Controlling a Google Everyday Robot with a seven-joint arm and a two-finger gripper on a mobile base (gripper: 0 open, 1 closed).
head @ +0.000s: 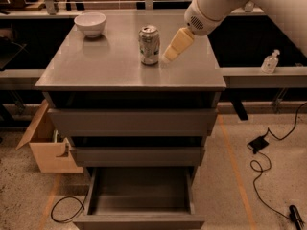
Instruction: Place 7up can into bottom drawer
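Your gripper [168,56] hung low over the grey cabinet's surface [110,68], its cream tip angled down toward the camera's left, just beside the can [149,44]. Whether it touched the can could not be told, nor could you tell from this view whether the gripper was open or closed; it held nothing that showed. The white arm [216,8] reached in from the upper right corner of the view.

The can stood upright on the surface, near the middle and toward the front, with its silver pull-tab top facing up. It was not in the drawer. A white bowl [90,24] sat at the far left corner of the same surface, well apart from the can.

Below, the bottom drawer [139,220] was pulled out toward the camera, its dark interior exposed and its flat grey front at the lower edge of the view. The two upper drawers [132,121] sat above it, pushed much further in.

On the speckled floor, a cardboard box [48,150] rested against the cabinet's left side, and a black cable [259,164] snaked across the right. A small clear bottle [270,62] stood on a ledge behind the cabinet, to the right.
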